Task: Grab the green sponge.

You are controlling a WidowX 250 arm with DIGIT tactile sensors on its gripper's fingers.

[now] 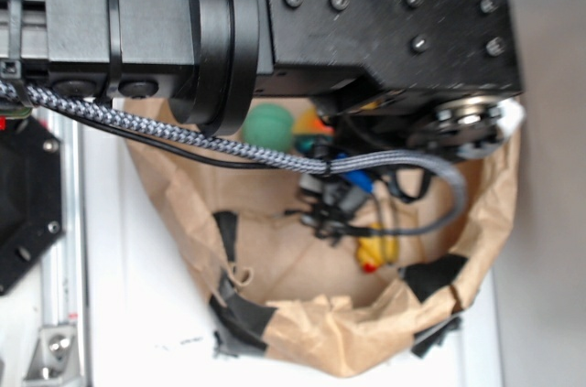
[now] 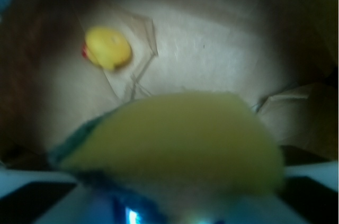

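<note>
Claw (image 1: 352, 190) down inside brown paper bag (image 1: 385, 323), mostly hidden under arm (image 1: 275, 21); jaw opening cannot tell. One green sponge (image 1: 268, 126): round, matte teal, at bag's far edge beside arm. One rubber duck (image 2: 107, 47). One yellow sponge (image 2: 175, 139) fills wrist view, blurred.

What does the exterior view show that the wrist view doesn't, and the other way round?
Only the exterior view shows the green sponge, partly hidden under the robot arm, with its braided cable. Only the wrist view shows a yellow sponge, blurred, filling the foreground. Both show the rubber duck and the brown paper bag. The gripper's state is unclear.
</note>
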